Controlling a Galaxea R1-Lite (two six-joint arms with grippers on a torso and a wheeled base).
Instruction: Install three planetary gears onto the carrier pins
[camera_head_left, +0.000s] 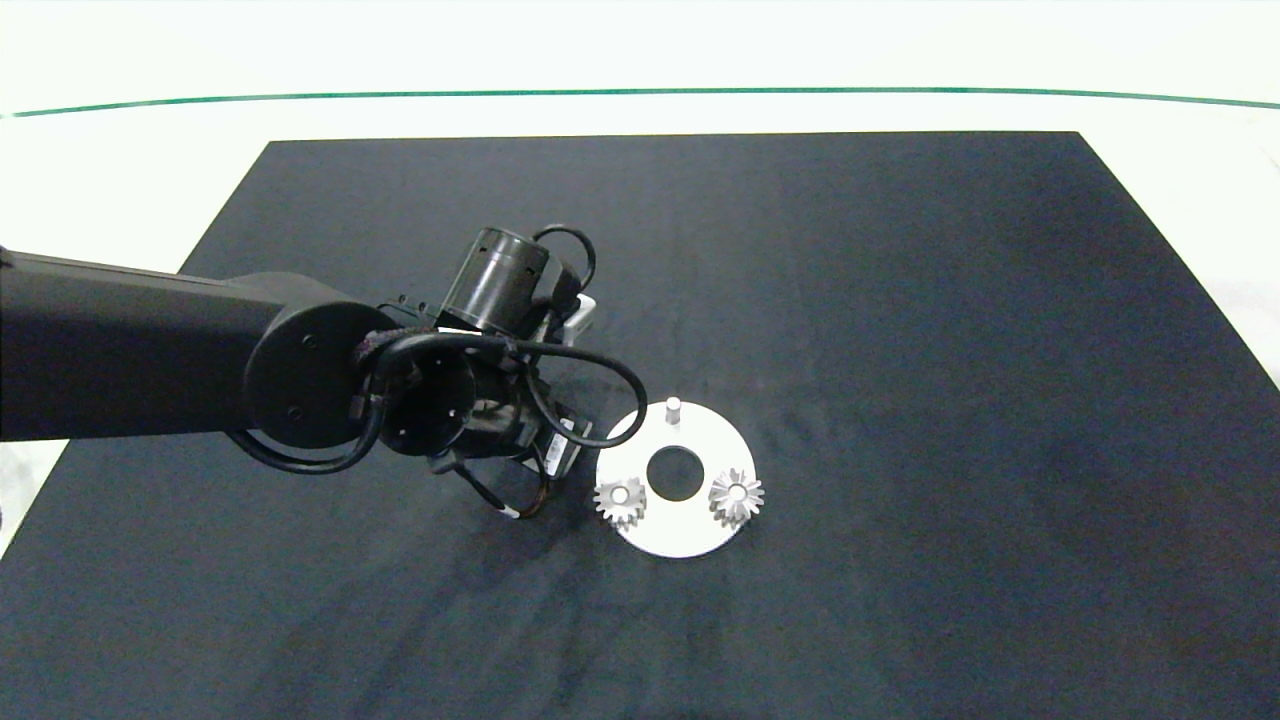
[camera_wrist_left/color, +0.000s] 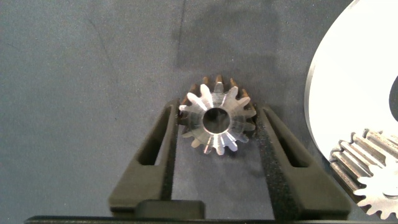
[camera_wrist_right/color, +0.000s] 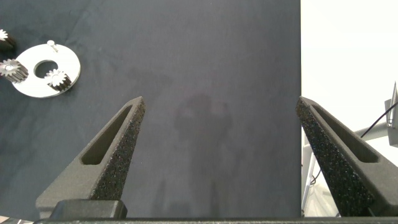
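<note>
A silvery planetary gear (camera_wrist_left/color: 216, 119) sits between the fingers of my left gripper (camera_wrist_left/color: 216, 111), which touch its teeth on both sides just left of the white disc (camera_wrist_left/color: 348, 81). I cannot tell whether this gear rests on the mat or is lifted. In the head view the left arm (camera_head_left: 440, 390) hides both gripper and gear. The disc (camera_head_left: 690, 535) carries one gear (camera_head_left: 620, 500) on its near-left pin, another gear (camera_head_left: 735, 495) on its near-right pin, and a bare carrier pin (camera_head_left: 673, 407) at the far side. My right gripper (camera_wrist_right/color: 221, 102) hangs open over bare mat, far from the disc (camera_wrist_right/color: 28, 87).
A black mat (camera_head_left: 900, 300) covers the white table (camera_head_left: 120, 160); its right edge runs close to the right gripper in the right wrist view. A green line (camera_head_left: 640, 91) crosses the table's far side.
</note>
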